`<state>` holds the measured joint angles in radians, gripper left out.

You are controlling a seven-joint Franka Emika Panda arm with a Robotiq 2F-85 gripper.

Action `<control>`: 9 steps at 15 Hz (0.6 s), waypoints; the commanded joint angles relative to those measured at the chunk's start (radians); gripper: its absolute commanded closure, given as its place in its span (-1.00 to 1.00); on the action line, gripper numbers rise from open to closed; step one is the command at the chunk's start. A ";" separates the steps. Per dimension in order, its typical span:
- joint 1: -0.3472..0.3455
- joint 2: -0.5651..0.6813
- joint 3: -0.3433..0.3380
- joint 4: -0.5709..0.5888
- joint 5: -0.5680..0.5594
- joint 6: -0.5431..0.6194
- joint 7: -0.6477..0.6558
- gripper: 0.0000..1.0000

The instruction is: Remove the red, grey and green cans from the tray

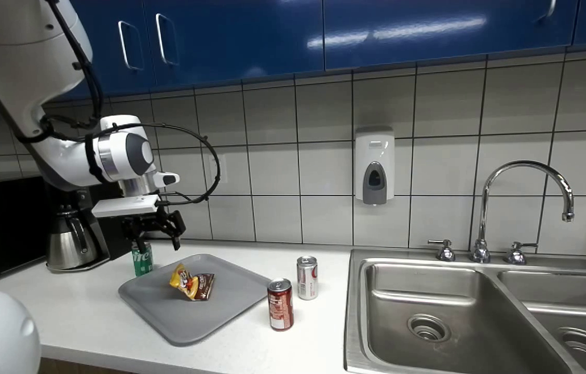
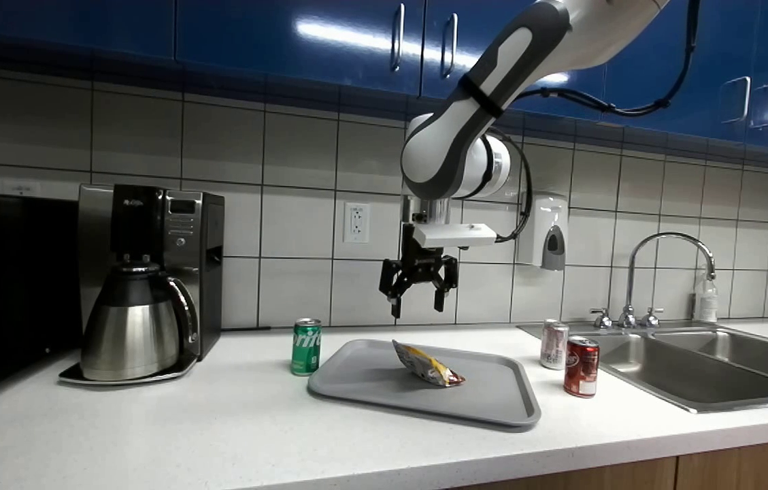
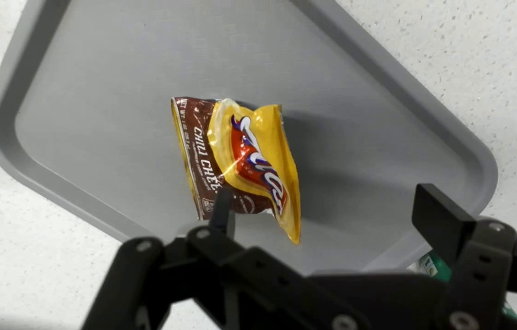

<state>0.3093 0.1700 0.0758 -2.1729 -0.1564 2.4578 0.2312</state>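
Note:
All three cans stand upright on the white counter, outside the grey tray [image 2: 356,381]. Beside one tray corner is the green can [image 2: 305,347]; part of this green can [image 3: 439,266] peeks out behind a finger in the wrist view. Between tray and sink are the red can [image 1: 281,306] and the silver-grey can [image 1: 308,280], the grey one nearer the wall. My gripper [image 2: 418,309] hangs over the tray, fingers pointing down and wide apart. In the wrist view the gap of the gripper [image 3: 327,201] holds nothing.
A yellow and brown snack bag [image 3: 244,160] lies on the tray below the gripper. The steel sink [image 1: 427,291] adjoins the counter past the red and grey cans. A coffee pot [image 2: 132,327] with its machine stands on the green can's side, near a black appliance [image 2: 13,286].

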 commanded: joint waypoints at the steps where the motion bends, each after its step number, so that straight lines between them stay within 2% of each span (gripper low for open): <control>1: -0.034 -0.007 0.031 -0.009 -0.003 -0.002 0.004 -1.00; 9: -0.039 -0.016 0.034 -0.021 0.000 -0.002 0.003 -1.00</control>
<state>0.2978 0.1537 0.0819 -2.1955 -0.1505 2.4579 0.2310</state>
